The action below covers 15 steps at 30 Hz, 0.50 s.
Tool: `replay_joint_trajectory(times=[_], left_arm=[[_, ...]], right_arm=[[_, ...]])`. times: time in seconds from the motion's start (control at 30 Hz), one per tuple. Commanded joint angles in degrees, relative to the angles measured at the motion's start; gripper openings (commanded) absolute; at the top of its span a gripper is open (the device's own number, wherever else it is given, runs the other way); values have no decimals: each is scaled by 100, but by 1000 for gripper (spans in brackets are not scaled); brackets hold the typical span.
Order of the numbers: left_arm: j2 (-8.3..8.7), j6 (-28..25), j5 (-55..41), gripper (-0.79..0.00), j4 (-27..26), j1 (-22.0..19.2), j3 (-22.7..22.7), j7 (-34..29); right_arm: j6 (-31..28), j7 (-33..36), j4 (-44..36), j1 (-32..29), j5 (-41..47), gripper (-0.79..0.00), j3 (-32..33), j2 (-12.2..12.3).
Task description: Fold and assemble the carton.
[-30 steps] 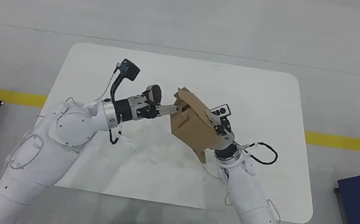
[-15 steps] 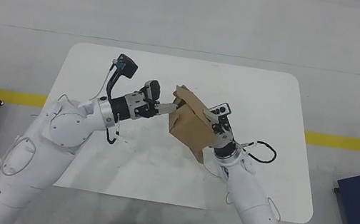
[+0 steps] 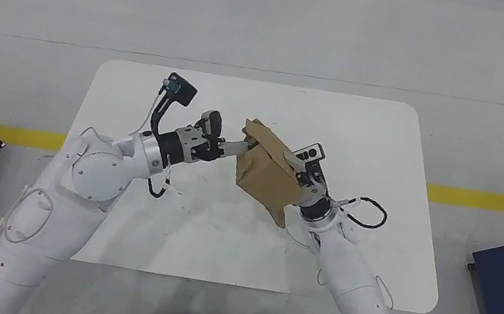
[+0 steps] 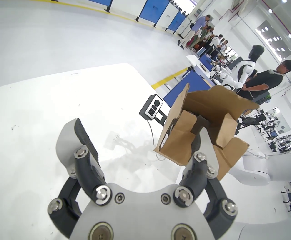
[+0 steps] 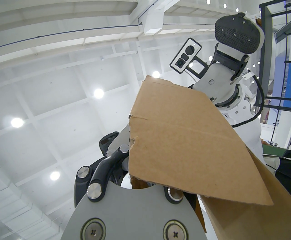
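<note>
Carton (image 3: 265, 172) is held above table (image 3: 377, 139), clamped by right gripper (image 3: 299, 179); left gripper (image 3: 228, 147) is spread open, one finger (image 4: 205, 145) set among its flaps.

You see the carton (image 3: 268, 172) as plain brown cardboard, matt, with rough, ragged cut edges and soft creases. The left gripper (image 4: 139, 134) has a brushed metal base plate with bright screw heads, matt black plastic links and smooth white finger shells. Its pads (image 4: 87, 138) are black and coarse-grained. The right gripper (image 3: 302, 180) has the same dull metal plate and black links. The table (image 3: 375, 148) is white, smooth, faintly glossy and lightly scuffed.
</note>
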Motion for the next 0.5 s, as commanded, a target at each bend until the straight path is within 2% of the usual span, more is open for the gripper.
replay_joint_trajectory(times=[0.0, 0.47], left_arm=[[2, 9, -8, 0, -8, -26, -19, -33], [67, -299, -419, 0, -124, 55, -286, -558]], right_arm=[[-9, -20, 9, 6, -48, -785, -6, 1], [-85, -213, 215, 96, -249, -785, 32, 10]])
